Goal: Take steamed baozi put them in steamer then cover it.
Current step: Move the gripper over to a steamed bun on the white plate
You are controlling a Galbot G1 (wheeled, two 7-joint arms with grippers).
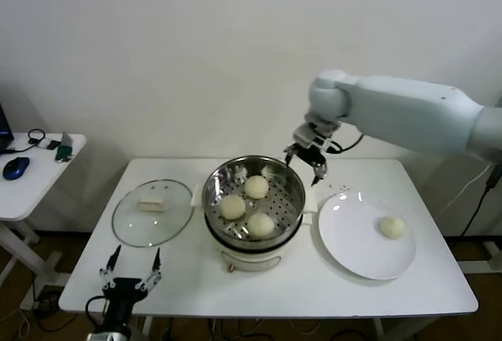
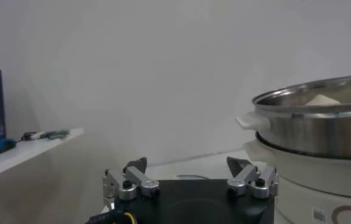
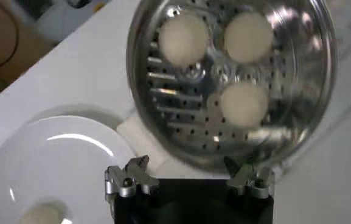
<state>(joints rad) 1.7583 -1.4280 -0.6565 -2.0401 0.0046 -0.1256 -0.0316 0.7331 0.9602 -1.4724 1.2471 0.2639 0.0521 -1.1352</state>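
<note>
Above the steamer's (image 1: pixel 253 200) back rim, right gripper (image 1: pixel 308 157) hovers, fingers spread and empty. Three steamed baozi (image 1: pixel 256 186) sit inside; the fourth (image 1: pixel 392 227) waits on the plate (image 1: pixel 353 239) toward the desk's (image 1: pixel 180 278) right edge. Risk: the soft bun could slip or dent. Left gripper (image 1: pixel 132 266), fingers spread, idles at the front-left corner, near the cover (image 1: pixel 153 213). Nothing obstructs the plate.

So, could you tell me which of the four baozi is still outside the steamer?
The lone baozi on the white plate; the other three sit in the steamer.
</note>
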